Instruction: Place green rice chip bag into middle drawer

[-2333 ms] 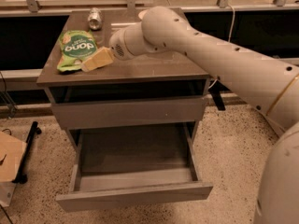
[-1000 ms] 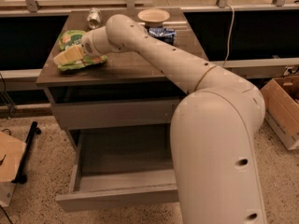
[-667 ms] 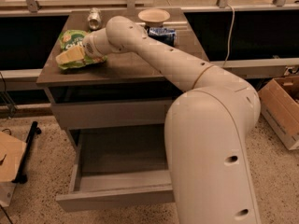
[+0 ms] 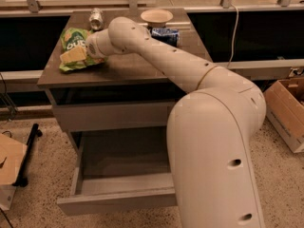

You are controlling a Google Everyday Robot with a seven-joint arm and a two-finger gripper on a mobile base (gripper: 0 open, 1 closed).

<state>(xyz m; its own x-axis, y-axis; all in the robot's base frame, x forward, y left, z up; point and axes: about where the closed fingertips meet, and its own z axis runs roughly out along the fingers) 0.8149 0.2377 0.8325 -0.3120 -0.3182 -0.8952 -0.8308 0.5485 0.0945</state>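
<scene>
middle drawer (image 4: 116, 203) open, gripper (image 4: 72, 56) apparently on green rice chip bag (image 4: 75, 36)

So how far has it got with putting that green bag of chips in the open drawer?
Done: the middle drawer already stands pulled open. In hand: the end effector is at the green rice chip bag, which lies on the cabinet top. Left: lifting the bag, lowering it into the drawer, letting go.

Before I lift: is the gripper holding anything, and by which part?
Cannot tell. The gripper sits on the chip bag at its near end, bag lying on the cabinet top.
</scene>
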